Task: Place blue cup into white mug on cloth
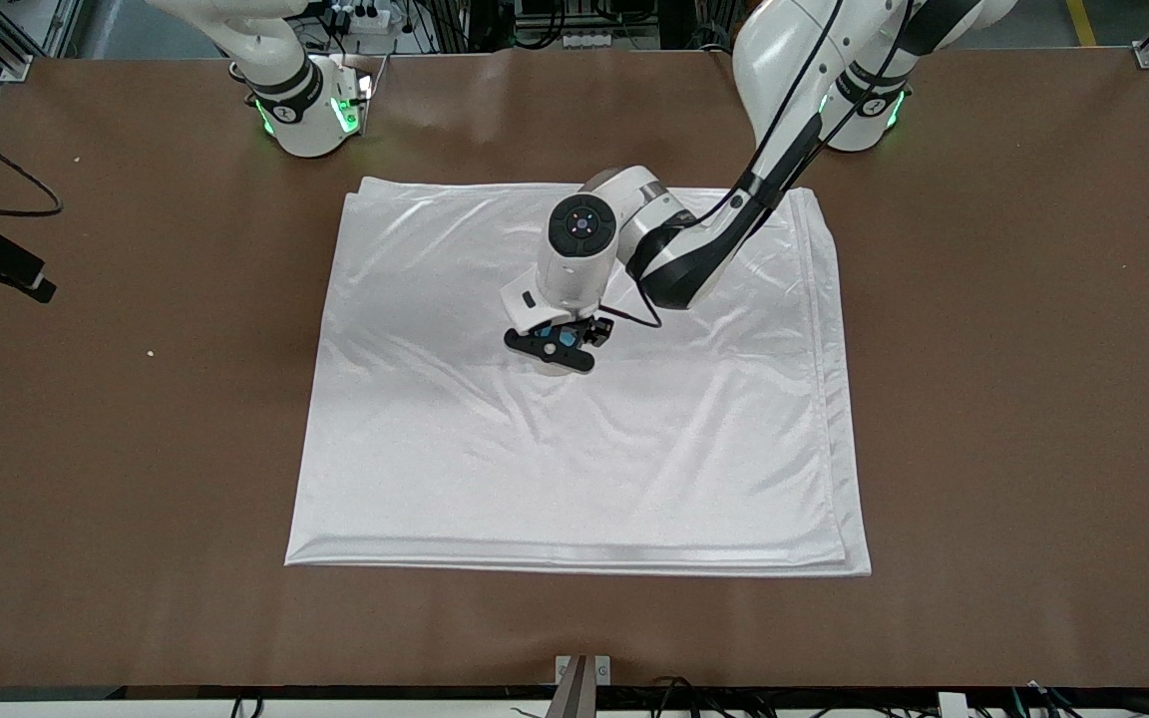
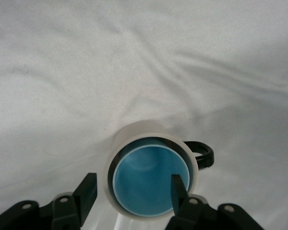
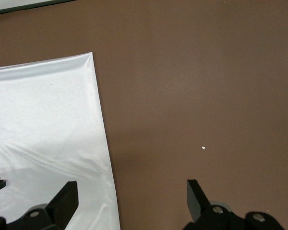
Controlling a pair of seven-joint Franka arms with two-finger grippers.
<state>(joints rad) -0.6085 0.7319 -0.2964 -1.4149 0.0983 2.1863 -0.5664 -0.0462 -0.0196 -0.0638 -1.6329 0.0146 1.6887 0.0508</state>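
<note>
The white mug (image 2: 134, 134) stands upright on the cloth (image 1: 574, 469), near the cloth's middle, with its black handle (image 2: 204, 154) sticking out to one side. The blue cup (image 2: 149, 182) sits inside it, upright, its bright blue inside showing. My left gripper (image 2: 132, 184) hangs just above them and is open. One of its fingers (image 2: 86, 191) is outside the mug's wall and the other is over the cup's rim, neither pressing. In the front view the left gripper (image 1: 560, 344) hides most of the mug. My right gripper (image 3: 130, 187) is open and holds nothing, over the cloth's edge (image 3: 103, 139).
The brown table (image 1: 983, 399) surrounds the cloth on all sides. A small white speck (image 3: 203, 147) lies on the bare table (image 3: 206, 96) under the right wrist. The right arm's base (image 1: 305, 110) stands at the table's back edge; that arm waits.
</note>
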